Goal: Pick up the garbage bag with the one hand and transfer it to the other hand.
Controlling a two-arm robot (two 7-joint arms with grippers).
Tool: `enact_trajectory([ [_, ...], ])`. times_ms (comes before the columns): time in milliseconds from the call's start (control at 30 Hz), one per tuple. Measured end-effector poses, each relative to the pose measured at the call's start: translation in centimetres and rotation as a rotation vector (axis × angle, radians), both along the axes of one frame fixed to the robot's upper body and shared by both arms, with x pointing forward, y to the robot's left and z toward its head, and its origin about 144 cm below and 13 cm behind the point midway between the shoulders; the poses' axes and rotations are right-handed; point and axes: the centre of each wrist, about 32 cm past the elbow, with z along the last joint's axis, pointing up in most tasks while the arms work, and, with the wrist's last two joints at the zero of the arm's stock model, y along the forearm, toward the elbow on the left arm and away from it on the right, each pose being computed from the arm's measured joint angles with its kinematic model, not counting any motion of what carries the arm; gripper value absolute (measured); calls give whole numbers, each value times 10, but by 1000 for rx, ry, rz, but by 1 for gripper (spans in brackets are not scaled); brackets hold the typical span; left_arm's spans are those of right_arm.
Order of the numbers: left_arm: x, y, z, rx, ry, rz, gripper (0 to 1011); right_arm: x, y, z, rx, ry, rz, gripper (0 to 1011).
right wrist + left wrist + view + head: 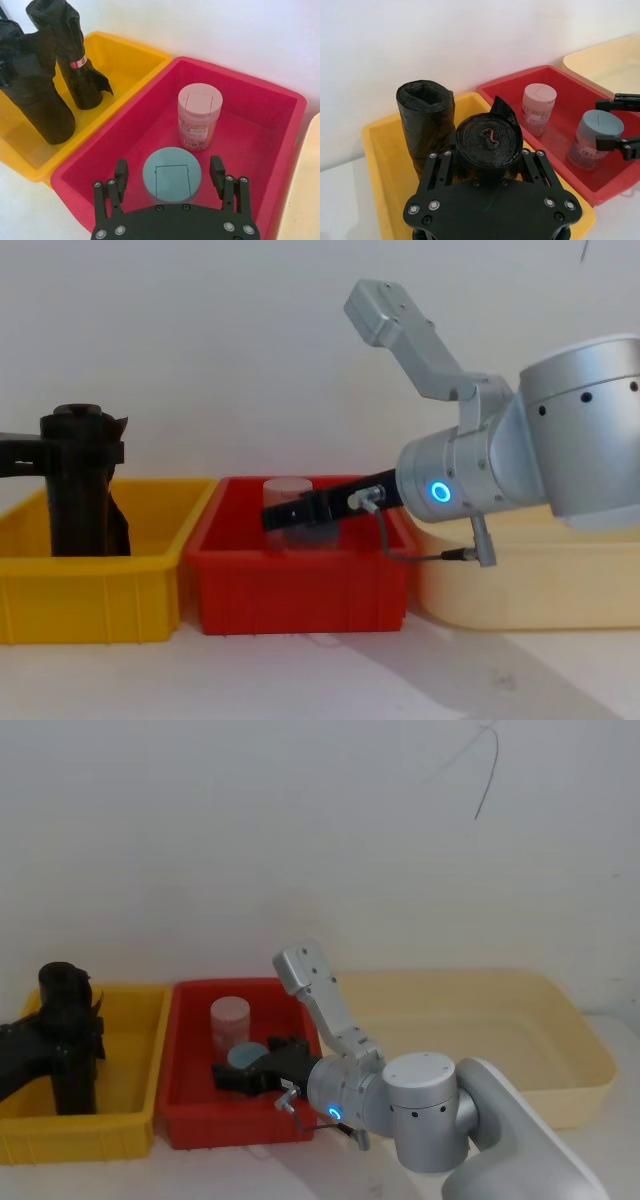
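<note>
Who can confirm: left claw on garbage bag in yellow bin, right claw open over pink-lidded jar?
No: right wrist view shows the right claw open over the blue-lidded jar, pink-lidded jar beside it. The left claw on the garbage bag in the yellow bin: correct.

Garbage bag [487, 137] base hidden behind left gripper [486, 155].

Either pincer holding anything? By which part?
The left pincer clamps the upright glossy black plastic roll near its top; right pincer open, holding nothing.

Soft, even brightness; faint grey shadows across the white table [250, 680]
</note>
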Motion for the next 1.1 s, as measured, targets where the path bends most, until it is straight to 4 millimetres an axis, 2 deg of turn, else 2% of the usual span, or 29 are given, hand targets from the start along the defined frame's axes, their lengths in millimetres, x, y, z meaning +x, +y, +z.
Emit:
enact_trajectory([
  [233,0,0,0,0,0,0,542,1,0,-2,-3,3,-2,987],
  [467,0,0,0,0,0,0,542,1,0,-3,-5,3,-4,840],
  [500,0,0,0,0,0,0,542,1,0,-3,-5,3,-4,790],
  [667,0,0,0,0,0,0,542,1,0,-3,-5,4,-4,663],
  [1100,0,0,0,0,0,0,542,2,0,-4,-6,4,-4,650],
])
